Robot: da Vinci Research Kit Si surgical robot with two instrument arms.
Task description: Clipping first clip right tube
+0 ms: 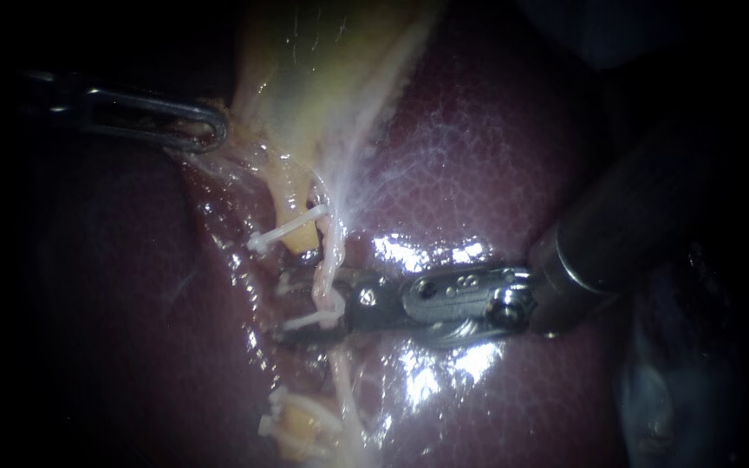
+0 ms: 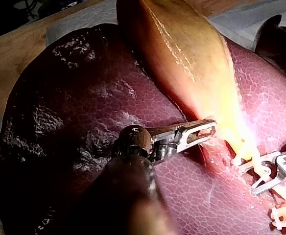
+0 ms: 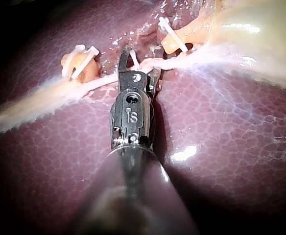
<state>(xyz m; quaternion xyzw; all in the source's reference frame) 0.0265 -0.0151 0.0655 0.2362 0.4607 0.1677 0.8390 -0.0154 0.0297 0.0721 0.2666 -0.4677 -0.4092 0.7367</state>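
Right instrument: enters from the right, lies almost level across the liver, tip toward the endoscope view's left; jaws apart, one above and one below the crossing strand, not yet closed. White bar along the lower jaw; probably the clip to be set, though seating against both jaws not clear.

Right tube: thin, pale, runs top to bottom in the endoscope view, so close to square with the jaws' long axis; passes through the gap between the jaws, nearer their roots than their tips. Same in the right wrist view: strand straight across, just ahead of the instrument's body, inside the gap.

Judgement: no further reach called for; closure only, with tube deep in the gap and square to it. Risk: slip of the strand toward the tips, or a skewed bite.

Just above the upper jaw, toward the view's top: yellow stump carrying a white clip; near, not touching. Further clips lower down, well apart from the jaws.

Left instrument: comes in from the left, well apart from the tube, up by the gallbladder; jaws together, apparently clamped on its pale fringe; no part in the closure itself. Nearer arm to the tube: the right.
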